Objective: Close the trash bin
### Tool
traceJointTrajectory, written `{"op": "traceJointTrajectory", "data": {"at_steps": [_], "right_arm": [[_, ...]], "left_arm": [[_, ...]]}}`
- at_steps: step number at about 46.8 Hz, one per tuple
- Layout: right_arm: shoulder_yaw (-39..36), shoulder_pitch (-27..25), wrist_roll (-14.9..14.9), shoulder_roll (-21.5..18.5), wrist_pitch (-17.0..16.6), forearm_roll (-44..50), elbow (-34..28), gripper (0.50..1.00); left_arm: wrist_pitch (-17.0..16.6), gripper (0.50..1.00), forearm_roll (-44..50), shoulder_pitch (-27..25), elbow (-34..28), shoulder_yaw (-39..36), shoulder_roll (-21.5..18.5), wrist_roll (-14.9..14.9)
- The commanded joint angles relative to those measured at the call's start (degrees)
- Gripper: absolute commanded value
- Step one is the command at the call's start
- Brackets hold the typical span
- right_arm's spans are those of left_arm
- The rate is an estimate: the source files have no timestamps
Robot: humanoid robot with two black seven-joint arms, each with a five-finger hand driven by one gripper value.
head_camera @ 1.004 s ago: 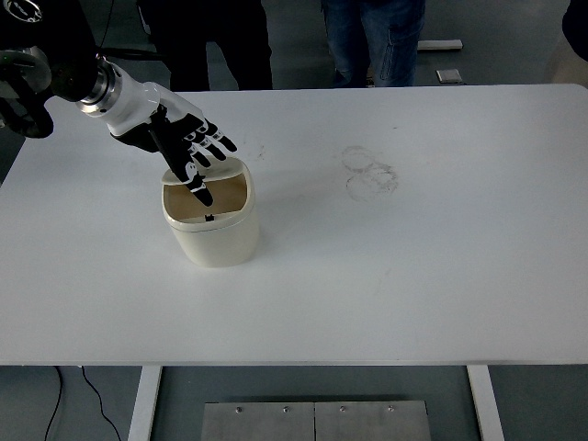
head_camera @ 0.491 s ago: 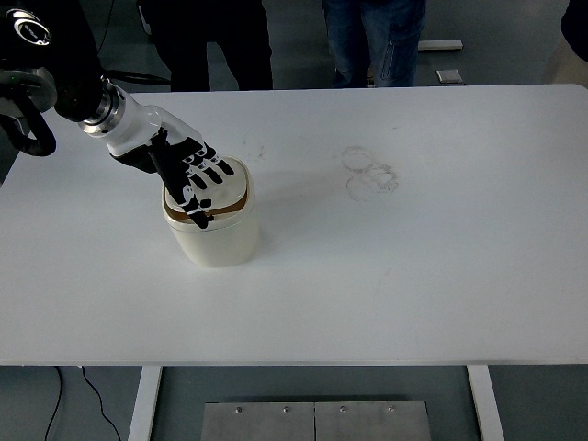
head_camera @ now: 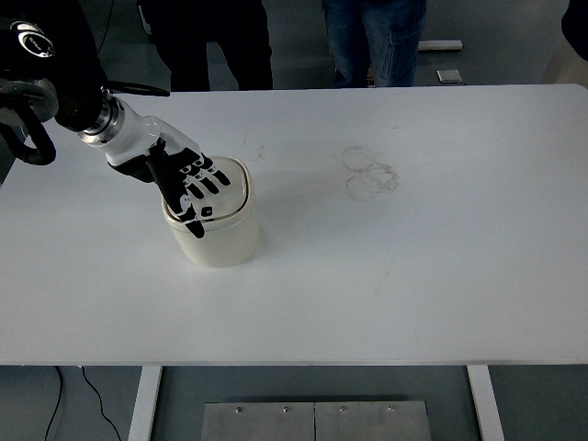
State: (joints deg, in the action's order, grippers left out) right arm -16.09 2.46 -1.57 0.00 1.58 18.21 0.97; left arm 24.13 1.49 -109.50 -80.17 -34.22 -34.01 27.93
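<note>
A small cream trash bin (head_camera: 217, 241) stands on the left part of the white table (head_camera: 413, 257). Its lid (head_camera: 230, 193) lies flat across the top, and no dark opening shows. My left hand (head_camera: 191, 181) rests palm down on the lid, its black fingers (head_camera: 209, 183) spread flat and grasping nothing. The left arm comes in from the upper left corner. My right arm is out of sight.
Faint ring marks (head_camera: 367, 172) stain the table's middle back. Two people's legs (head_camera: 377, 41) stand behind the far edge. The table's near edge runs along the bottom of the picture.
The lid was tilted up with the bin's brown inside showing. My left hand has moved down and forward, pressing the lid flat onto the bin.
</note>
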Motion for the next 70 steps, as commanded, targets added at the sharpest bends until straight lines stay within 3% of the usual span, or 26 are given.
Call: {"op": "traceJointTrajectory", "data": {"at_steps": [1,14,29,42,52,62,70], "right_arm": [[0.00,0.00,-0.01,0.00,0.00,-0.02,0.00,0.989],[0.00,0.00,-0.01,0.00,0.00,0.07,0.00,0.989],[0.00,0.00,-0.01,0.00,0.00,-0.02,0.00,0.989],[0.00,0.00,-0.01,0.00,0.00,0.07,0.00,0.991],[0.00,0.00,-0.01,0.00,0.00,0.07,0.00,0.989],[0.00,0.00,-0.01,0.00,0.00,-0.02,0.00,0.989],[0.00,0.00,0.08,0.00,0.00,-0.02,0.00,0.991]], "left_arm": [[-0.22,1.000,-0.52,0.86,0.01,-0.05,0.00,0.02],[-0.40,1.000,-1.40,1.66,0.10,0.03,-0.18,0.02],[0.13,1.000,-1.40,-3.61,0.19,0.47,-0.36,0.02],[-0.05,1.000,-1.40,-4.67,0.63,0.65,-0.88,-0.07],[-0.66,1.000,-0.26,-4.41,6.86,2.49,-1.67,-0.86],[-1.10,1.000,2.82,-1.43,13.98,5.48,-4.40,-4.64],[-4.44,1.000,3.08,3.32,17.15,9.35,-6.94,-9.82]]}}
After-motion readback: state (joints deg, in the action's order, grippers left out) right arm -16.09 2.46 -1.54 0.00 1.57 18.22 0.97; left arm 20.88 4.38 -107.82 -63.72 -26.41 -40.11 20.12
